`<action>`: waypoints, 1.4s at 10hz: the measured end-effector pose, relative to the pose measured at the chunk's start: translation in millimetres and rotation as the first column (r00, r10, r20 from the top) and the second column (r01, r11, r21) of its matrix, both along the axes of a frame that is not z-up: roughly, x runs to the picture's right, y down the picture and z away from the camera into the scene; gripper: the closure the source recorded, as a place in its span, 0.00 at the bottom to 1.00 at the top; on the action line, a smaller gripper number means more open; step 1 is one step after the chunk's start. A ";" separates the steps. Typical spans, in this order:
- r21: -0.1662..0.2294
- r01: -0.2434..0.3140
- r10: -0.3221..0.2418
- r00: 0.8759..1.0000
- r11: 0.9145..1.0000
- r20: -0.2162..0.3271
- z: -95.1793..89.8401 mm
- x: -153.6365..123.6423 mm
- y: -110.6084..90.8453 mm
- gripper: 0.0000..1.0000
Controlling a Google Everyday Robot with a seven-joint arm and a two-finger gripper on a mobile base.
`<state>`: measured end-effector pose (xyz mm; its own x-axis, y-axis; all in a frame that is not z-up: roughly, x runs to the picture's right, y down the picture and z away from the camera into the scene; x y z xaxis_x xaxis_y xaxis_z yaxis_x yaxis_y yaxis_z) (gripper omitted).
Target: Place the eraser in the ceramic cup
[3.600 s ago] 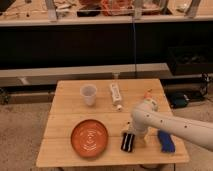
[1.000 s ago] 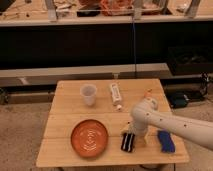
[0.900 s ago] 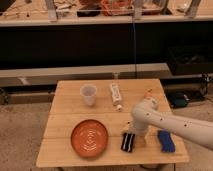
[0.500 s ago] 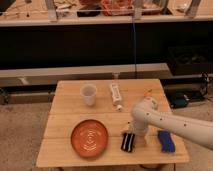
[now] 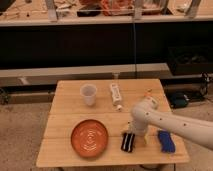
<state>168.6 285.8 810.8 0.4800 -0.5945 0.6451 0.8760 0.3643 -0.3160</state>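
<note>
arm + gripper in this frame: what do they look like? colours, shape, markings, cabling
The arm is a thick, smooth, off-white tube with a rounded, bulbous joint and a row of small dark dots along its side. No loose cables or sleeves show. The gripper sits at its lower end beside the small black striped eraser on the wooden table; it looks pale like the arm, its detail indistinct.

A single camera looks down from above and in front at the wooden bench [image 5: 65, 120], facing dark shelving behind it. It stands at middling range, taking in the whole benchtop. The arm enters from lower right, its tool [image 5: 134, 136] near the front edge.
</note>
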 end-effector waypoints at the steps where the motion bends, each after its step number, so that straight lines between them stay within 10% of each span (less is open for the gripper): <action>1: 0.001 0.001 -0.001 1.000 1.000 0.000 -0.2 0.2 -0.7 0.20; 14: -0.008 0.025 -0.025 0.999 1.000 0.031 3.8 -3.5 1.6 0.20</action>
<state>165.1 287.4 814.6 0.4452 -0.6002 0.6644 0.8940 0.3397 -0.2922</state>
